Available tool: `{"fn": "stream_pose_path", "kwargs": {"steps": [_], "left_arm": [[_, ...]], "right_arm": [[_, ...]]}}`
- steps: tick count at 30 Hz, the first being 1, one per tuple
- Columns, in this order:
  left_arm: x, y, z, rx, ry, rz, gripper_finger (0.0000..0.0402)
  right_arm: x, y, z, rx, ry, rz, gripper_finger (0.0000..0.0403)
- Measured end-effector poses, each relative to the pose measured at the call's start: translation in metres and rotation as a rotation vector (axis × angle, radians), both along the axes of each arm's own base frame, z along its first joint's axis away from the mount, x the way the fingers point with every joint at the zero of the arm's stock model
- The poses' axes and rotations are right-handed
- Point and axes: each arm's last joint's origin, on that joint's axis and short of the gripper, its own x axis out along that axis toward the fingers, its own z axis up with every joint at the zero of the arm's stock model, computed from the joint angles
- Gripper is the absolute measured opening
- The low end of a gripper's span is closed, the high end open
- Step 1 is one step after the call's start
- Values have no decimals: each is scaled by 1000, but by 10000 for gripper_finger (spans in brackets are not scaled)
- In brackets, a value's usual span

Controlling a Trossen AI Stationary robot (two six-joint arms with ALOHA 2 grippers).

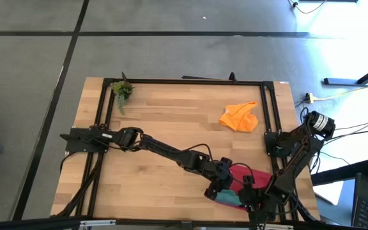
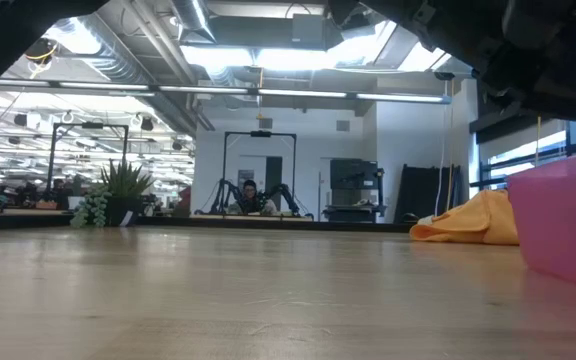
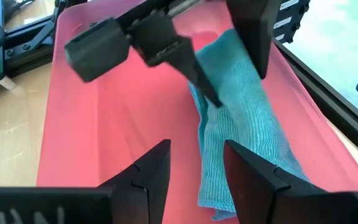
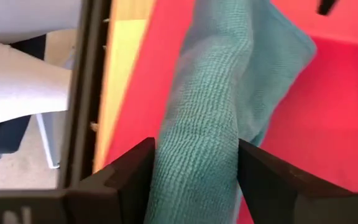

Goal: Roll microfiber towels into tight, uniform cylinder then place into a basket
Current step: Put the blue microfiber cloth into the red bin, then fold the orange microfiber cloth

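Note:
The teal towel (image 3: 241,124), loosely rolled lengthwise, lies in the red-pink basket (image 3: 104,124) at the table's near right. My right gripper (image 4: 194,155) is partly shut on it. My left gripper (image 3: 197,177) hangs open just over the towel's other end, one finger beside it and the other over it; whether it touches the cloth cannot be told. The orange towel (image 1: 240,117) lies crumpled on the table near the far right. My right gripper pinches the rolled-up bundle of the teal towel (image 4: 194,118) between its two fingers, which lie across the roll. It comes slanting down from above. The held part is raised a little (image 3: 229,68), and the towel's other end (image 3: 219,193) rests on the basket's floor.
A small green plant sprig (image 1: 121,89) lies at the table's far left corner. A black frame (image 1: 184,81) rims the wooden table. The basket's wall (image 2: 568,220) rises at the near right, with the orange towel (image 2: 473,222) beyond it. Both arms crowd over the basket.

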Motion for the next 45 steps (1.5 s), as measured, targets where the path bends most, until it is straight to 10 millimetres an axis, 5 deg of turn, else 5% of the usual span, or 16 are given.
{"fn": "stream_pose_path", "kwargs": {"steps": [12, 19, 28, 45], "left_arm": [[0, 2, 4, 41, -16, 57, 140], [-11, 11, 35, 135, -15, 184, 140], [-51, 19, 81, 189, 137, 366, 140], [-97, 3, 76, 303, 407, 589, 140]], "right_arm": [[5, 6, 37, -140, 16, 2, 216], [7, -1, 55, -320, -82, -58, 216], [23, -22, 55, -456, -108, -144, 216], [65, -59, 55, -545, -44, -156, 216]]}}
